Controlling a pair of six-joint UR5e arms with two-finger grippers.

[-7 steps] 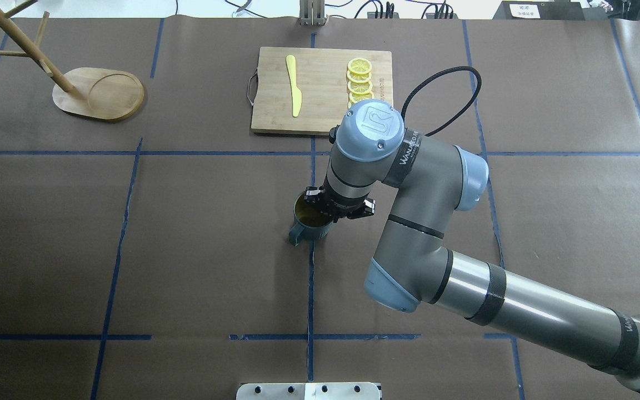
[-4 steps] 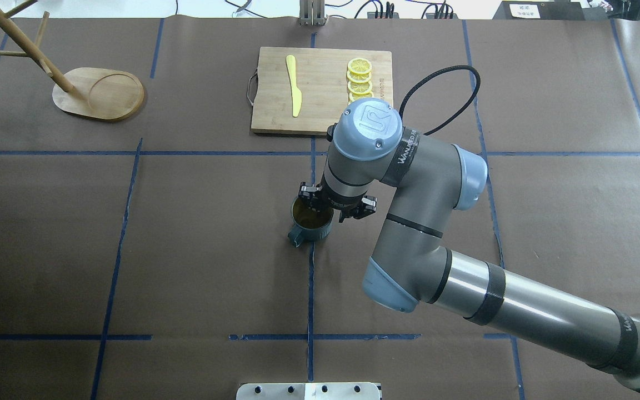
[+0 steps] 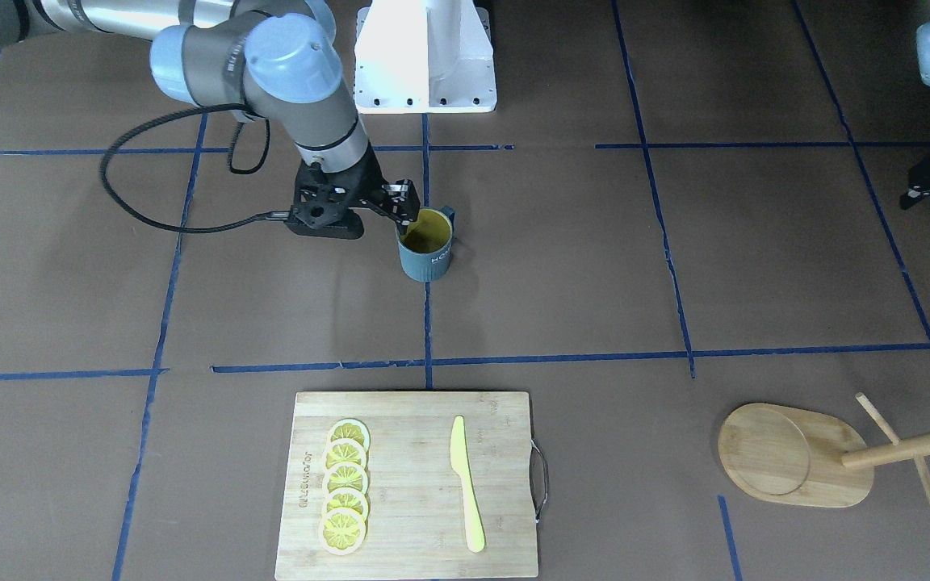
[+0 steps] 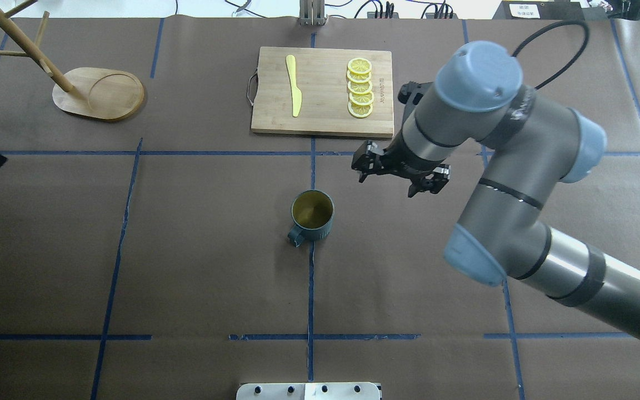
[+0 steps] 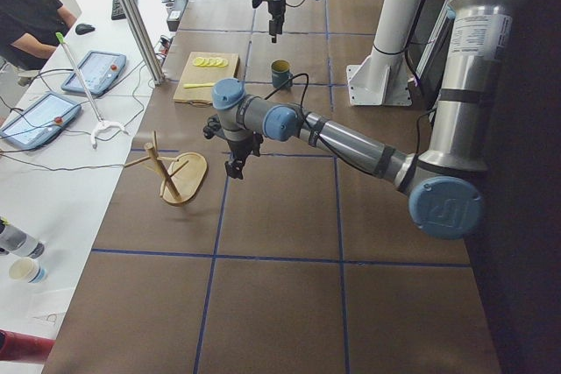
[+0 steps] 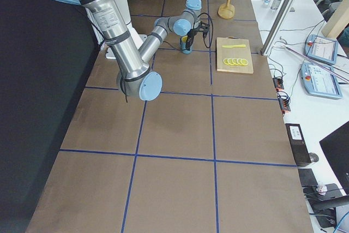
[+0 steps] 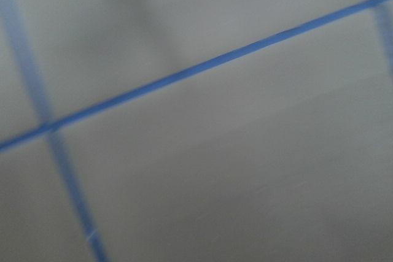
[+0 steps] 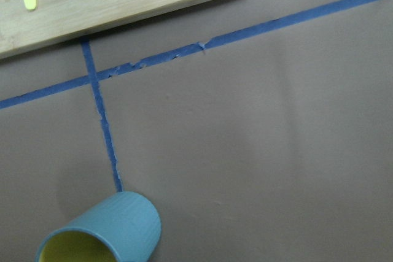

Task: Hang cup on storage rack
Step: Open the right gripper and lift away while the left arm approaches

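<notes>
The right claw [image 4: 398, 173] hung wide & empty near the dark grey-blue ribbed mug w/ yellow inside [image 4: 311, 215], upright mid-worktop [image 4: 186, 250], well apart from the light bamboo mug tree [image 4: 100, 94]; left claw [image 5: 235, 164] state unclear; risk: an off-centre regrasp could tip the mug.

Silver-grey tubular arm [image 4: 520, 183], pale blue joint caps [image 4: 478, 69], black cable [image 4: 567, 22], white-lettered black band [image 4: 521, 105], black jaws
</notes>
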